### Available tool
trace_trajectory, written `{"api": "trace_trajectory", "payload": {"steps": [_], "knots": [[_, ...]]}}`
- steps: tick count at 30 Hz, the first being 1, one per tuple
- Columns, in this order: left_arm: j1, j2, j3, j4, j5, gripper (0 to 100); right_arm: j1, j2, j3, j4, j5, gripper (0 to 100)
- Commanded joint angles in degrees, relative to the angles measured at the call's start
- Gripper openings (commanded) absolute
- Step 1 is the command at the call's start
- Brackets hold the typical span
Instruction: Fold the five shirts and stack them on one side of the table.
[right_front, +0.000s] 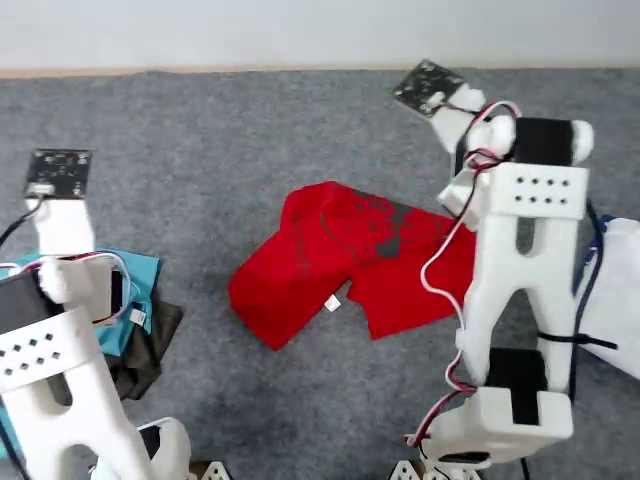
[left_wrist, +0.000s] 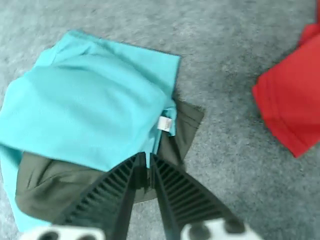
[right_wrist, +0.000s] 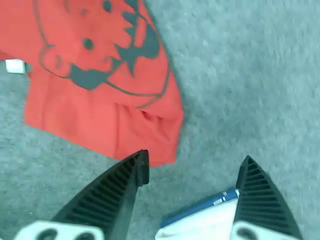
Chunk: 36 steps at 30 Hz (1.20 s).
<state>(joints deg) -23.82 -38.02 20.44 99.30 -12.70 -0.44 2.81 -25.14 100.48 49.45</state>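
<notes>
A crumpled red shirt (right_front: 340, 260) with a dark print lies in the middle of the grey table. My right gripper (right_wrist: 195, 160) hovers open just off the red shirt's (right_wrist: 100, 100) hem, with nothing between its fingers. A teal shirt (left_wrist: 85, 110) rests folded on a dark shirt (left_wrist: 180, 130) at the left side of the table. Above the near edge of that pile my left gripper (left_wrist: 146, 159) is shut, holding nothing. The left arm (right_front: 60, 340) covers part of the teal shirt (right_front: 145, 272) and the dark shirt (right_front: 150, 345).
A white shirt with blue trim (right_front: 620, 300) lies at the table's right edge, partly under the right arm (right_front: 525, 280); its corner (right_wrist: 200, 220) sits below the open gripper. Bare grey table (right_front: 200, 130) stretches across the back.
</notes>
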Motion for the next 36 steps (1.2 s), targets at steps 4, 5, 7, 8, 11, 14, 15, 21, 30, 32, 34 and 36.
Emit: {"api": "trace_trajectory", "payload": {"steps": [4,5,7,8,11,14,15,21,30,32,34,36], "knots": [[0.97,-0.79,-0.22,-0.62,-0.35,2,-6.02,-4.44,17.23,2.51,0.26,27.5],[0.97,-0.79,-0.22,-0.62,-0.35,2,-6.73,-5.05,20.57,2.51,0.26,27.5],[0.97,-0.79,-0.22,-0.62,-0.44,2,-7.87,-6.64,26.99,2.42,0.26,27.5],[0.97,-0.79,-0.22,-0.97,-0.44,2,-8.4,-7.52,29.89,2.42,0.26,27.5],[0.97,-0.79,0.92,-2.46,-0.18,2,-10.07,-9.89,37.63,1.8,-0.7,27.5],[0.97,-0.79,3.12,-3.87,-0.09,2,-13.14,-11.21,44.22,-1.71,-4.31,27.7],[0.97,-0.79,3.65,-3.96,-0.09,2,-14.2,-11.56,45.98,-3.65,-5.27,27.7],[0.97,-0.79,4.88,-4.66,-0.26,2,-20.7,-10.33,51.08,-15.08,-12.92,27.8],[0.97,-0.79,5.05,-5.45,-0.44,2,-24.57,-2.42,51.25,-22.99,-19.43,33.3],[0.97,-0.79,5.05,-5.45,-0.44,2,-24.31,0.4,51.25,-23.52,-19.43,33.3],[0.97,-0.79,5.05,-5.45,-0.44,2,-24.22,3.38,51.25,-23.96,-19.6,33.3],[0.97,-0.79,5.05,-5.45,-0.44,2,-24.31,6.29,51.16,-25.19,-19.78,33.3]]}}
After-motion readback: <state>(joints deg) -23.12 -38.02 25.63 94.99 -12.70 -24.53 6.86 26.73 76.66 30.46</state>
